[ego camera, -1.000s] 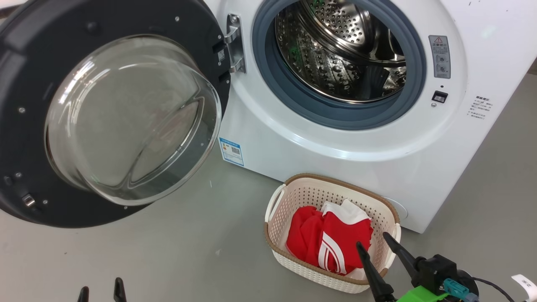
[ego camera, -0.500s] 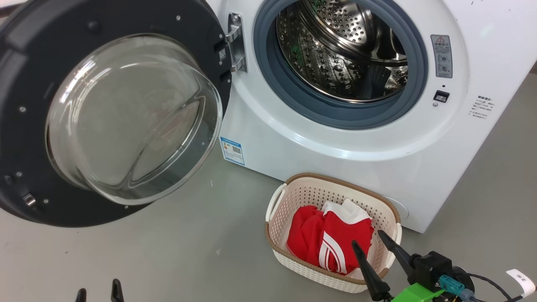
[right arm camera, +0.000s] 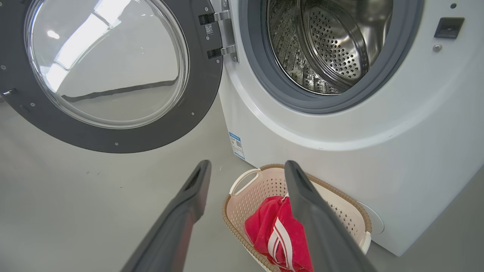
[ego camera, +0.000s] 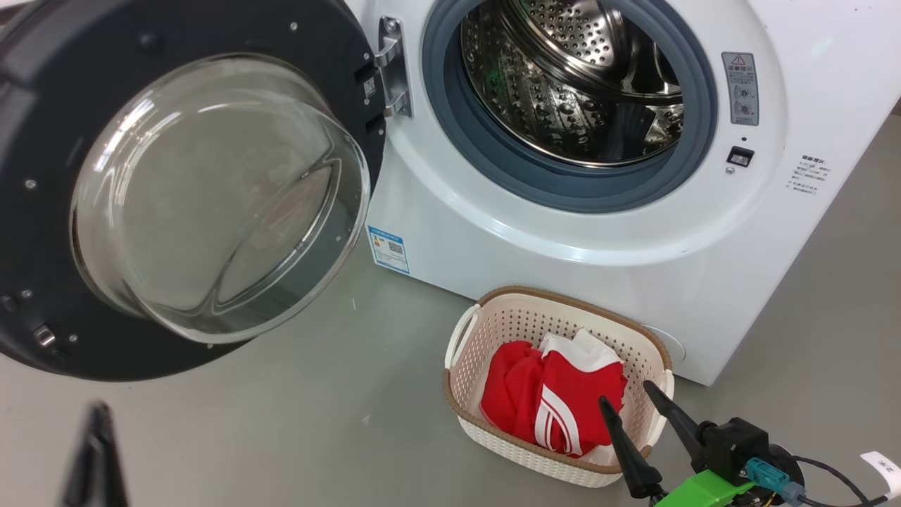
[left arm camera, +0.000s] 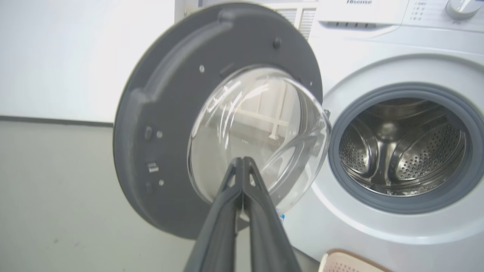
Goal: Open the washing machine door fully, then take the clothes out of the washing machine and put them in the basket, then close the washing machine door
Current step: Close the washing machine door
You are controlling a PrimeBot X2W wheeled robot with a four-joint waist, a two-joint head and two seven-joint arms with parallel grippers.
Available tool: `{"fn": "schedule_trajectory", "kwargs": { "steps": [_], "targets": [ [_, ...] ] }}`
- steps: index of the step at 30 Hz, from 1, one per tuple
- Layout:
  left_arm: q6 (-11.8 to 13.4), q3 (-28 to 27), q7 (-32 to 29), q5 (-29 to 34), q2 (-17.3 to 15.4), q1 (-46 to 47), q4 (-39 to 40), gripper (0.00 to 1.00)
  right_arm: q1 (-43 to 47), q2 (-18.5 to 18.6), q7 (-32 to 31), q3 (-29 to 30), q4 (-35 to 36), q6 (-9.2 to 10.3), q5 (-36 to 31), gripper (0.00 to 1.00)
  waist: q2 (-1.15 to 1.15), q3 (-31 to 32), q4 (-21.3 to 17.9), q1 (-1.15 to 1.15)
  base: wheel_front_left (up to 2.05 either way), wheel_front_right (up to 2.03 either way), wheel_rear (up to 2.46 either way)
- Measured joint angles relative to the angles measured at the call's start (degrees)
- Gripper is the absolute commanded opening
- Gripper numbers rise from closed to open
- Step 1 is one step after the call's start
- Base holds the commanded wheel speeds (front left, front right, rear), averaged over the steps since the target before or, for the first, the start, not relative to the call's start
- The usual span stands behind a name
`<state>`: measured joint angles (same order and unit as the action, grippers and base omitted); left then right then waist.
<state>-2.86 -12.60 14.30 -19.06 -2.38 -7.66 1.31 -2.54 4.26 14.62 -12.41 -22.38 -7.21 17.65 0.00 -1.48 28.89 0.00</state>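
Grey floor (ego camera: 281, 422): clothes (ego camera: 549, 401) in basket (ego camera: 493, 331) just beyond released right end effector (ego camera: 626, 393); left end effector (left arm camera: 242, 162) clenched.

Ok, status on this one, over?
Left gripper shut, empty, pointing at washing machine door. Right gripper open beside basket. Red jersey in basket, drum looks empty, door wide open. Nothing blocking the opening.

Left hand (left arm camera: 242, 161): fingers pressed together, holding nothing. Right hand (ego camera: 628, 396): fingers spread wide, holding nothing, low at right.
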Motion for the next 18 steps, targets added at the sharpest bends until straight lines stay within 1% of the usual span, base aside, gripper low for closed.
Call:
{"fn": "schedule_trajectory", "kwargs": {
  "steps": [2, 4, 5, 8, 12, 15, 18],
  "targets": [
    [-1.35, -3.18, 0.05, 1.36, -0.68, 3.26, 2.61, 0.00, 0.05, -0.11, 0.00, 0.44, 0.18, 0.00, -0.01, 1.00, 0.00, -0.08, -0.07, 0.00, 0.00, 0.00, 0.00],
    [-2.47, -6.24, 0.25, 1.56, -2.65, 6.88, 4.16, 0.00, 0.16, -0.18, 0.00, 0.82, 0.29, 0.00, -0.02, 1.00, 0.00, -0.17, -0.15, 0.00, 0.00, 0.00, 0.00],
    [-2.47, -6.24, 0.25, 1.56, -2.65, 6.88, 4.16, 0.00, 0.16, -0.18, 0.00, 0.82, 0.29, 0.00, -0.02, 1.00, 0.00, -0.17, -0.15, 0.00, 0.00, 0.00, 0.00],
    [-3.65, -9.80, 0.41, 1.51, -6.89, 12.37, 4.32, 0.00, 0.58, -0.40, 0.00, 1.42, 0.45, 0.00, -0.10, 1.00, 0.00, -0.31, -0.31, 0.00, 0.00, 0.00, 0.00],
    [-4.23, -13.05, 0.42, -0.73, -13.49, 21.36, 1.40, 0.00, 1.42, -0.56, 0.00, 2.23, 0.74, 0.00, -0.15, 1.00, 0.00, -0.73, -0.48, 0.00, 0.00, 0.00, 0.00],
    [-4.24, -13.38, 0.44, -2.97, -18.20, 28.28, -1.41, 0.00, 1.41, -0.70, 0.00, 2.81, 1.33, 0.00, -0.60, 1.00, 0.00, -1.39, -0.54, 0.00, 0.00, 0.00, 0.00],
    [-4.24, -12.10, 0.49, -6.65, -22.19, 34.60, -5.45, 0.00, 1.41, -0.79, 0.00, 3.36, 1.57, 0.00, -1.01, 1.00, 0.00, -2.13, -0.53, 0.00, 0.00, 0.00, 0.00]
  ]
}}
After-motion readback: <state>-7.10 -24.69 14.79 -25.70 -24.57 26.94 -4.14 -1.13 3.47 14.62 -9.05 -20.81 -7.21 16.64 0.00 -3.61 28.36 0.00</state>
